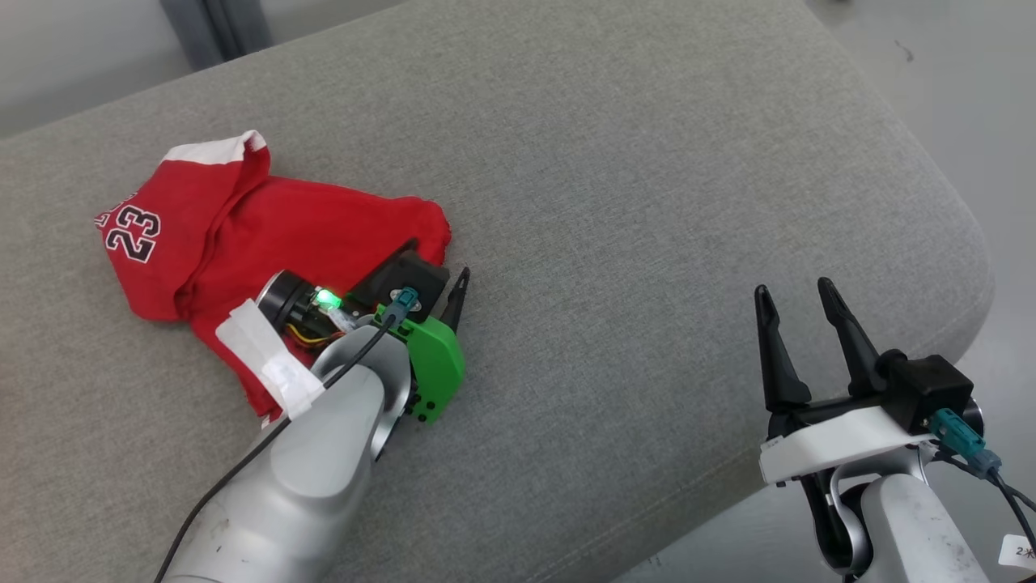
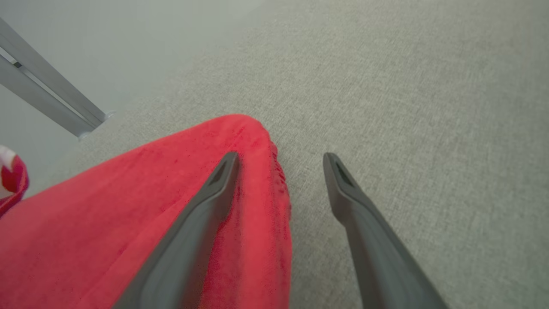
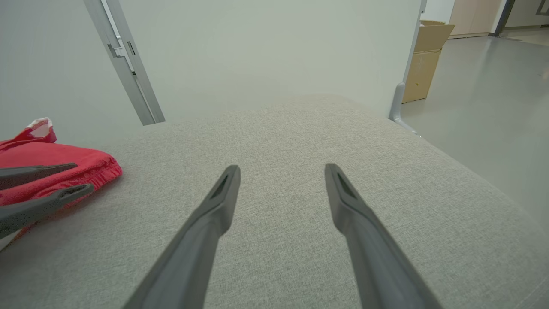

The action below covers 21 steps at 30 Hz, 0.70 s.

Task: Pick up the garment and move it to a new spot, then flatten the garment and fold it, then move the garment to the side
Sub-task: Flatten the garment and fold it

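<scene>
- Grey couch cushion carries the crumpled red garment toward its left side.
- Left gripper: fingers wide, straddling the garment's edge; best to sink lower before closing, so cloth bunches between.
- Right gripper: fingers wide, empty, well apart.

It looks like an office or lab: a grey upholstered bench sits before a pale partition wall with an aluminium post, beside smooth grey floor and a cardboard box.

The garment is soft red cloth; the cushion matt, coarse-woven fabric.
</scene>
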### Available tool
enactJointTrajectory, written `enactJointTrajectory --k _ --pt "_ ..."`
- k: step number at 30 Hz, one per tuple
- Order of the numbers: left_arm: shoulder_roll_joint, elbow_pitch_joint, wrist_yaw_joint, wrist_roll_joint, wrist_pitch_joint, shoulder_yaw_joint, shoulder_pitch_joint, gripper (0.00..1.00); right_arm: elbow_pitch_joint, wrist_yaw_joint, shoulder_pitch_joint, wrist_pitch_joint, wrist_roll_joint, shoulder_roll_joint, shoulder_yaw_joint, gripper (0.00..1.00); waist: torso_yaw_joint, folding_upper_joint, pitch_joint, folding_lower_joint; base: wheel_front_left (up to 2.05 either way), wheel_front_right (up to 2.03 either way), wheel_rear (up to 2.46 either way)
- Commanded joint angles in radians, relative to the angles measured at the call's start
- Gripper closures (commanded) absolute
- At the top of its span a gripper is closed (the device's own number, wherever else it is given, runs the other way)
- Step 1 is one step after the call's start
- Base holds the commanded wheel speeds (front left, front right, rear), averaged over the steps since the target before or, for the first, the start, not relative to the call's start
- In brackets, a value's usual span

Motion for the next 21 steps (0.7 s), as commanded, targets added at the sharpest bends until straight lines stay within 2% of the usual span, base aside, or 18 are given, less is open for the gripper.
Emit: enactJointTrajectory --k 1,2,3,4,6,7,15,19,21 --pt "0.012 0.028 0.01 -0.002 0.009 0.005 -0.014 0.0 0.001 -0.001 -0.007 -0.001 0.004 0.001 -0.001 0.0 -0.026 0.0 0.024 0.0 0.0 0.0 0.0" --pt "0.015 0.054 0.015 0.001 0.017 0.004 -0.022 0.0 0.002 -0.001 -0.008 -0.001 0.004 0.001 0.0 0.0 -0.027 0.0 0.024 0.0 0.0 0.0 0.0" --pt "0.017 0.071 0.02 0.005 0.022 0.003 -0.028 0.07 0.003 -0.001 -0.01 -0.001 0.006 0.001 0.001 0.0 -0.028 0.0 0.023 0.0 0.0 0.0 0.0" --pt "0.019 0.094 0.025 0.005 0.028 0.004 -0.034 0.29 0.003 -0.001 -0.013 -0.001 0.008 0.001 0.003 0.0 -0.028 0.0 0.022 0.0 0.0 0.0 0.0" --pt "0.021 0.131 0.032 -0.004 0.035 0.009 -0.039 0.84 0.004 -0.001 -0.019 -0.001 0.011 0.001 0.004 0.0 -0.027 0.0 0.019 0.0 0.0 0.0 0.0" --pt "0.021 0.142 0.032 -0.008 0.031 0.01 -0.045 1.0 0.004 -0.001 -0.021 -0.001 0.012 0.0 0.004 0.0 -0.027 0.0 0.018 0.0 0.0 0.0 0.0" --pt "-0.006 0.103 0.004 -0.118 -0.072 0.066 -0.108 1.0 0.009 -0.001 0.0 -0.001 -0.002 0.001 -0.01 0.0 -0.009 0.0 -0.014 0.0 0.0 0.0 0.0" --pt "-0.012 -0.009 -0.02 -0.222 -0.108 0.054 -0.132 1.0 0.016 -0.001 0.013 -0.001 -0.008 0.001 -0.007 0.0 -0.001 0.0 -0.038 0.0 0.0 0.0 0.0" --pt "-0.012 -0.101 -0.008 -0.304 -0.118 0.026 -0.141 1.0 0.017 -0.001 0.015 -0.001 -0.007 0.0 -0.006 0.0 0.002 0.0 -0.053 0.0 0.0 0.0 0.0"
